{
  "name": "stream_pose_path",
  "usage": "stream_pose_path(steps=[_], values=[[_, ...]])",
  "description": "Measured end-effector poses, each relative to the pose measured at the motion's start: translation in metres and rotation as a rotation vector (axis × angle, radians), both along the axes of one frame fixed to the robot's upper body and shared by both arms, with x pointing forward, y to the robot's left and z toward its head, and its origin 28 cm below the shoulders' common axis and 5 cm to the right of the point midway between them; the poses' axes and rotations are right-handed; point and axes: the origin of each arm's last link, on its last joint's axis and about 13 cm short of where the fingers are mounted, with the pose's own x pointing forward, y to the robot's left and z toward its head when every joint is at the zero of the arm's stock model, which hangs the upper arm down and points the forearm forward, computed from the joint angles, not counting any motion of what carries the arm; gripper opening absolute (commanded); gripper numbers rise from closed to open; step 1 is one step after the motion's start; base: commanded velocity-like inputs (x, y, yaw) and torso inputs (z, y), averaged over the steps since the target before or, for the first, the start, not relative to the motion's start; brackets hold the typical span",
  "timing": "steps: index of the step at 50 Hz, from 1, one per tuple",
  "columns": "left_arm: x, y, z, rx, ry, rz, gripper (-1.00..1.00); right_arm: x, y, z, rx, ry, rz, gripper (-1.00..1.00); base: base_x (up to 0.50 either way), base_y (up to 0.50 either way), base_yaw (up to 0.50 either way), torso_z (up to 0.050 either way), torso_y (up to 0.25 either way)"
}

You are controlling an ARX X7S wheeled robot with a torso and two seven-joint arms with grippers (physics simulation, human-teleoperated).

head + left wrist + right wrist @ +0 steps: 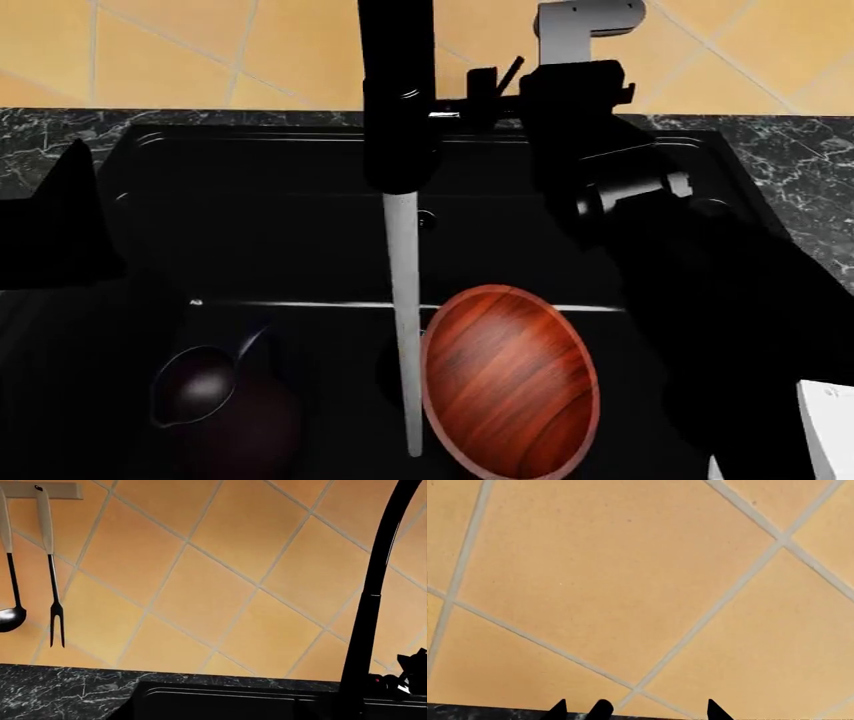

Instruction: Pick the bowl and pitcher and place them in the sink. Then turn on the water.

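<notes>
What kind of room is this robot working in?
Most likely a kitchen, rendered in simulation: a black sink under a tall faucet with water running, a marbled stone counter, and a ladle and fork hanging on the tiled wall.

You see a glossy reddish-brown grained bowl [509, 380] beside a dark brown-purple pitcher [214, 400] in the matte black sink [267, 230], a whitish water stream [404, 320], black-and-white marbled counter [60, 690], orange tiles [627, 580].
</notes>
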Motion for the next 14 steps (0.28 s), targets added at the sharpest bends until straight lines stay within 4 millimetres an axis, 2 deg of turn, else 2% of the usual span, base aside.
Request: stream_pose_path(steps=[14], values=[[0.0004, -0.0009, -0.0009, 0.003, 0.005, -0.001, 1.0, 0.0002, -0.0031, -0.0014, 0.038, 0.004, 0.015, 1.0, 0.0, 0.0, 0.0, 0.0, 0.0]])
